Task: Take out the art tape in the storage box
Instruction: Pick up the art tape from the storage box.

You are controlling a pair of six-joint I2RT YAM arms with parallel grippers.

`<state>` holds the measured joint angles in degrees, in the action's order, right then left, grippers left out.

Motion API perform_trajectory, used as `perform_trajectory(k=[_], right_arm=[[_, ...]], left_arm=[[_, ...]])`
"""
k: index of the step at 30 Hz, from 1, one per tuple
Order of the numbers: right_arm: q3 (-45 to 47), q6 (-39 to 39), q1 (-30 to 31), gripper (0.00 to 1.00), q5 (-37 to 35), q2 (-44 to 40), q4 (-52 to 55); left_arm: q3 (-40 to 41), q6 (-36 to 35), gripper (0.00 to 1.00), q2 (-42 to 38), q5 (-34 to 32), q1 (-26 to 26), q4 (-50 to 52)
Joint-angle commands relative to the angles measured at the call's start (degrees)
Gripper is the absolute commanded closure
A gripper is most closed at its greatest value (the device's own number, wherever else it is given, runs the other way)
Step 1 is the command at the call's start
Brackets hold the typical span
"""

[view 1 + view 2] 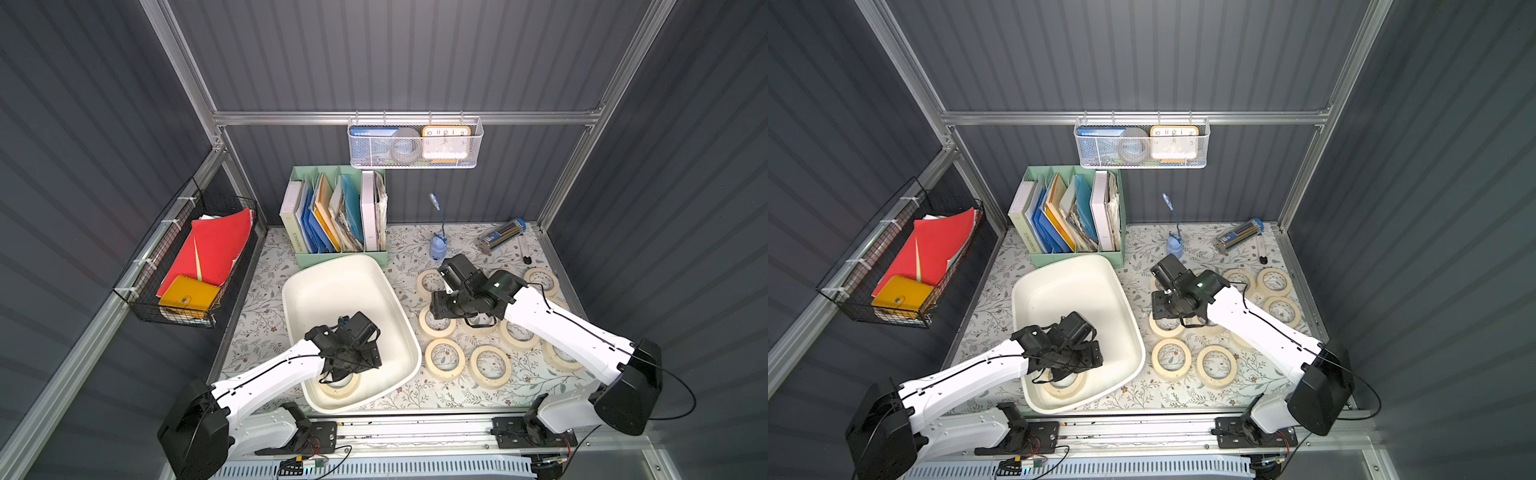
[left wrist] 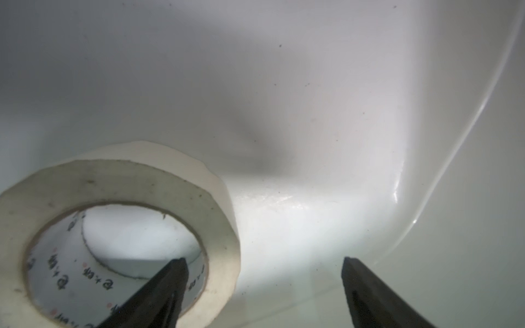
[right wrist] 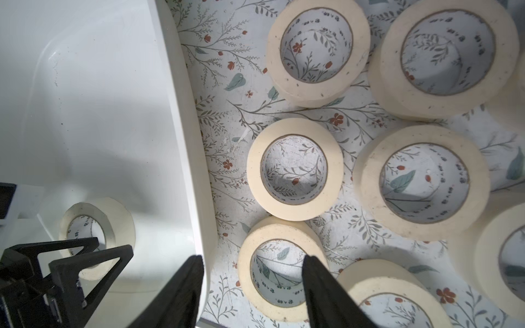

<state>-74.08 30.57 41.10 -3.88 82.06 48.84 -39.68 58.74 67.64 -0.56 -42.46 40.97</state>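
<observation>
Step in hand: pick-up of the only art tape roll that shows inside the box. This is judged the final pick.
Left tool (image 2: pixel 263 259): lowered into the near end of the box, with the jaws wide apart and gripping nothing. In the left wrist view one finger (image 2: pixel 170 284) sits inside the roll's core. The other finger stands outside the ring, clear of it.
Cream masking-tape roll with white printed core (image 2: pixel 113 181): lies flat on the box floor close to the near wall. In both top views the left wrist partly hides it.
Large shallow white plastic storage box (image 1: pixel 345 286): stands on the surface on the left arm's side. The rest of its floor is bare.
Right tool (image 3: pixel 252 257): hovers just outside the box rim, above the rolls on the surface. The jaws are about half apart and hold nothing.
Cream rolls on the floral-patterned surface (image 3: pixel 254 170): many, lying flat beside the box on the right arm's side, and some of them touch.
Mint-green file organiser (image 1: pixel 332 257): stands at the far end of the box and has no part in this step.
Next move: shut the left tool on the ring wall between its fingers. Lift straight up until the roll clears the rim, then carry it to a free patch of surface. Keep clear of the right arm.
</observation>
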Motion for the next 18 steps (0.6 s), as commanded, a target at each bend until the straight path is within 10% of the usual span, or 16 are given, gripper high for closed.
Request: perform_trajectory(k=[1, 6, 18], right_arm=[[0.61, -0.7, -0.64, 0.38, -1.22, -1.11, 1.47], [0.83, -0.9, -0.76, 0.39, -0.79, -1.38, 1.88], [3.32, -0.37, -2.43, 0.39, 3.18, -2.22, -2.02]], left_arm=[[1.77, 1.06, 0.1, 1.56, -1.44, -0.17, -2.73], [2.63, 0.33, 0.16, 4.67, -2.61, -0.17, -6.67], [-5.04, -1.99, 0.72, 3.46, -4.79, -0.17, -6.87]])
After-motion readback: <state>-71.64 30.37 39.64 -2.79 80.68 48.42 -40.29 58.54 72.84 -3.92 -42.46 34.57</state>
